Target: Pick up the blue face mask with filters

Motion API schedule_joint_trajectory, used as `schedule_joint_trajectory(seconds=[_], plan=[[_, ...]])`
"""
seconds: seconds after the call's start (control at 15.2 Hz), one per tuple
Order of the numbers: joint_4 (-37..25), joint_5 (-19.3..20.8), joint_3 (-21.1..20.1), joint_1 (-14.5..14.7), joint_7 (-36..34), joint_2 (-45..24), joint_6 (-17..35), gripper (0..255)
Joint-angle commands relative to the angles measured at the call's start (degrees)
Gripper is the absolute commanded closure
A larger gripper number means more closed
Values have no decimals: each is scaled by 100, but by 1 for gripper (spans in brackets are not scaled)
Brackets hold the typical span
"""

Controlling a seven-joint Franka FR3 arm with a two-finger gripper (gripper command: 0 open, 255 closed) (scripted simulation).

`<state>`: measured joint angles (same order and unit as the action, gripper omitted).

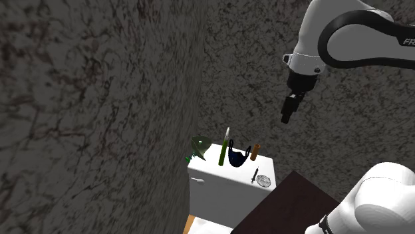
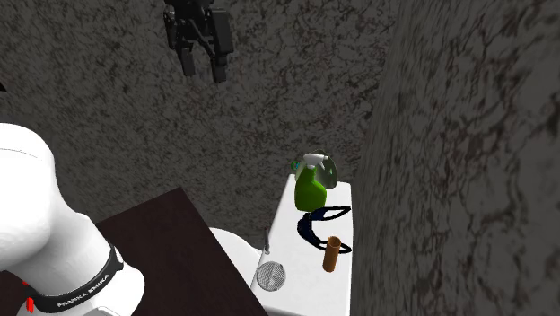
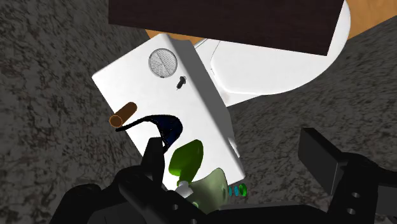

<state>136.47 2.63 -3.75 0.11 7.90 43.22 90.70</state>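
The tool (image 2: 205,70) hangs in the upper left of the second exterior view, well above the things, with its 2 black fingers standing apart and nothing between them. The dark blue mask (image 2: 319,223) lies on the flat top of the white cistern (image 2: 292,247), right of centre and low in that frame. It sits between the green spray bottle (image 2: 310,188) above it and the brown cylinder (image 2: 332,254) below it, both close by. A round mesh disc (image 2: 270,276) sits further down the lid.

The mask looks light and soft, with thin strap loops that would likely sag. Its fuller middle looks the better hold, since a pinch on a strap would leave it dangling. The approach needs care not to knock the bottle.
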Motion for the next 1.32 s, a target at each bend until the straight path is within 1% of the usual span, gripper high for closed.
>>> schedule_joint_trajectory(seconds=[0.0, 0.33, 0.66, 0.99, 1.25], plan=[[0, 0, 0, 0, 0, 0, 0, 0], [559, -4, 353, -82, 282, -418, 1063, 0], [908, -68, 700, -140, 605, -1094, 2155, 0], [1028, -260, 1041, -139, 1011, -2008, 3231, 0], [951, -586, 1301, -79, 1447, -2876, 4027, 0]])
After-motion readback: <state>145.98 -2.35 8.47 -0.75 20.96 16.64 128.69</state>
